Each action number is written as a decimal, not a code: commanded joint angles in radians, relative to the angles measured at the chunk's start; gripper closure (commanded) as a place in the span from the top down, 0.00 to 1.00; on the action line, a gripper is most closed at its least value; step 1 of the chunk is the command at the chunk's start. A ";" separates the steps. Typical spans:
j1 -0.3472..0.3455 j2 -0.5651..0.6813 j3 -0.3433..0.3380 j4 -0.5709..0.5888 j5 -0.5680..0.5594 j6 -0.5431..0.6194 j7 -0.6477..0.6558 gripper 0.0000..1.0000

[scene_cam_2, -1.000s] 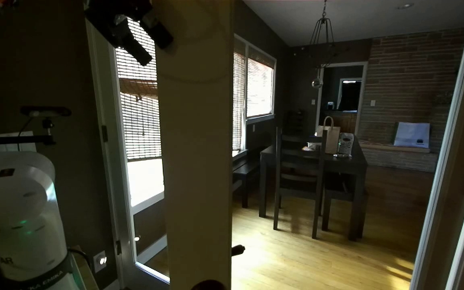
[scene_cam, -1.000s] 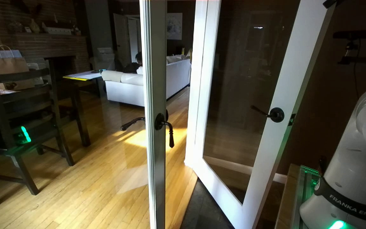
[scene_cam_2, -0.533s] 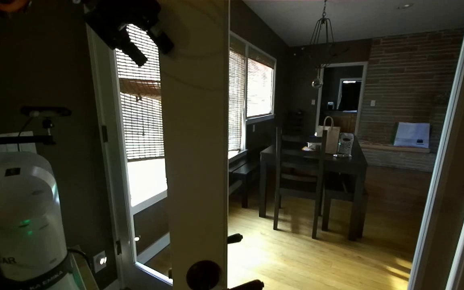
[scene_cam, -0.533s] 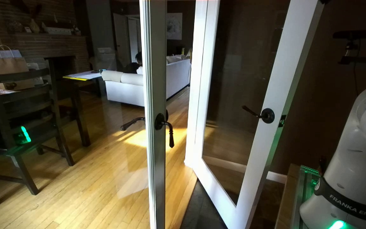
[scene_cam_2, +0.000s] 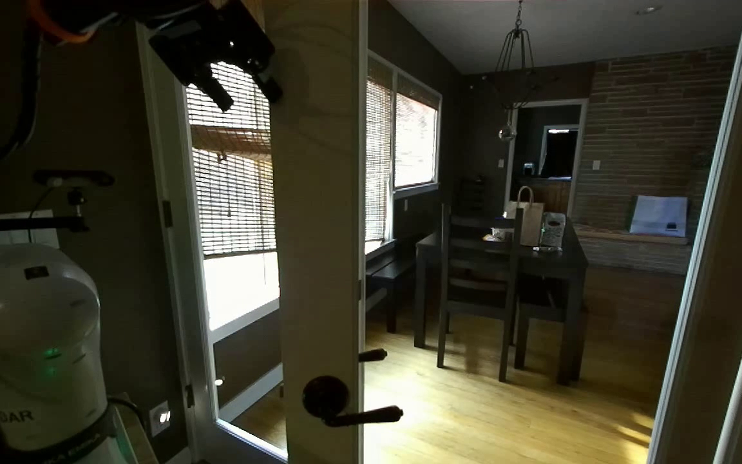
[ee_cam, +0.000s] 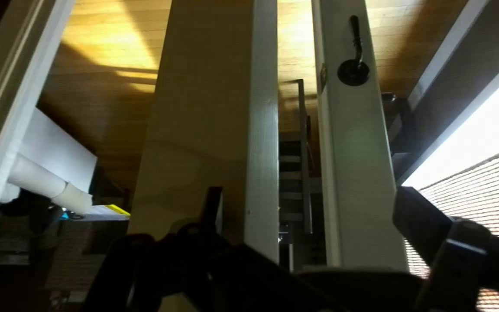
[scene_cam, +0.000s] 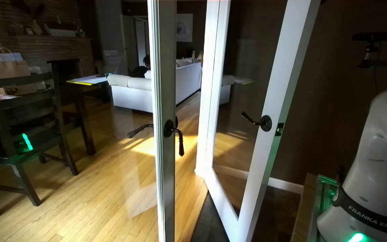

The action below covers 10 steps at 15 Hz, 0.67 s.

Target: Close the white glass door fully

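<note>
The white glass door (scene_cam: 274, 87) stands ajar, angled toward the robot. A black lever handle (scene_cam: 265, 123) on a round plate shows on its stile. In an exterior view its stile (scene_cam_2: 319, 225) and handle (scene_cam_2: 326, 396) face the camera. The unmoving leaf (scene_cam: 165, 74) has its own black lever. My gripper (scene_cam_2: 248, 98) is open and empty at the door's upper part, with one finger at the stile's face. In the wrist view the gripper (ee_cam: 319, 216) has one finger before the door stile (ee_cam: 206, 108); contact is unclear. The other finger overlaps the unmoving leaf's edge (ee_cam: 358, 173).
The robot base (scene_cam: 364, 208) stands beside the door on a wood-topped stand. A camera on a bracket (scene_cam_2: 75, 180) is mounted behind it. Beyond the doors are a dark chair (scene_cam: 29, 111), a dining table (scene_cam_2: 570, 258) and a white sofa (scene_cam: 186, 80).
The white glass door has swung away from the robot toward the unmoving leaf, narrowing the gap. My gripper has moved along with it, and more of the arm shows. The unmoving leaf has not moved.
</note>
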 commanded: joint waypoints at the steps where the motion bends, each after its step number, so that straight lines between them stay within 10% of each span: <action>1: 0.051 0.020 0.027 -0.016 0.075 0.015 0.007 1.00; 10: 0.030 0.090 0.062 -0.057 0.141 0.150 0.090 1.00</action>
